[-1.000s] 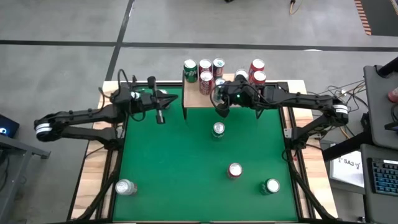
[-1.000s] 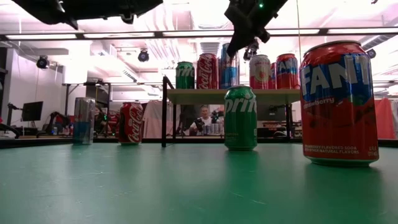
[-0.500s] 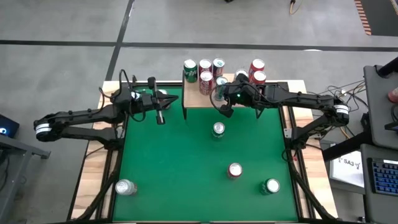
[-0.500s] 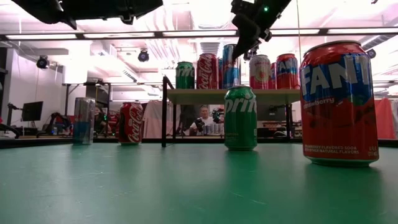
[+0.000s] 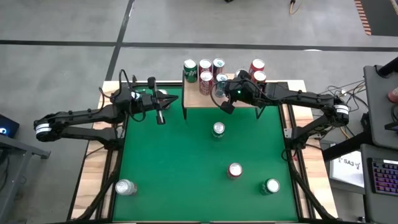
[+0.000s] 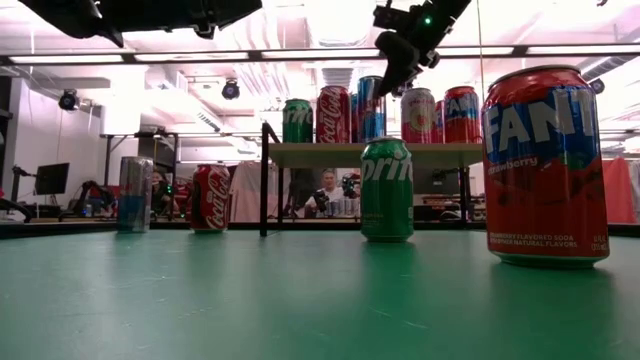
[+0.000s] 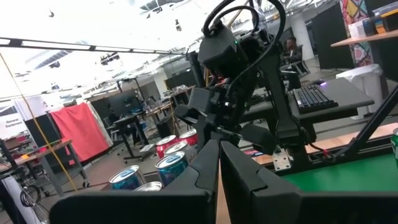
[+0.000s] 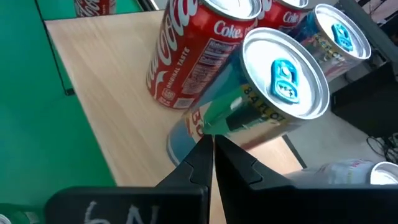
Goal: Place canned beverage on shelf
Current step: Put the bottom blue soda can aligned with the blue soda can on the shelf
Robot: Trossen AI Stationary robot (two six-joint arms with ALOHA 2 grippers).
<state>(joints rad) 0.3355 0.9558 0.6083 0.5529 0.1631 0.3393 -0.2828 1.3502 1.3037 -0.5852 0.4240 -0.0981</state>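
The shelf [image 5: 198, 99] stands at the table's far edge with several cans on its wooden top [image 8: 106, 81]. Among them are Coke cans [image 8: 199, 56] and a blue-and-silver can [image 8: 273, 93], which stands upright near the front edge [image 6: 370, 108]. My right gripper [image 8: 211, 144] is shut and slants down toward the table's left, its tips beside this can's side wall [image 5: 226, 104]. My left gripper [image 5: 160, 117] hangs shut over the table's far left, holding nothing [image 7: 219, 168]. A green Sprite can [image 5: 218, 129] stands on the felt in front of the shelf. My right gripper has its shut fingertips [image 8: 202, 149] close against the blue-and-silver can's side wall [image 8: 217, 121], coming level-to-downward from the table's right. I cannot tell whether they touch it. The can stands upright on the shelf board.
On the felt stand a red Fanta can [image 6: 545, 165], a green-topped can [image 5: 271, 186] at the near right and a silver can [image 5: 125, 187] at the near left. Desks and a keyboard [image 5: 380, 177] lie beyond the table's right edge.
My right gripper has rolled a little about the line it points along. Its tips have drifted slightly toward the table's right, and it stays shut beside the blue-and-silver can.
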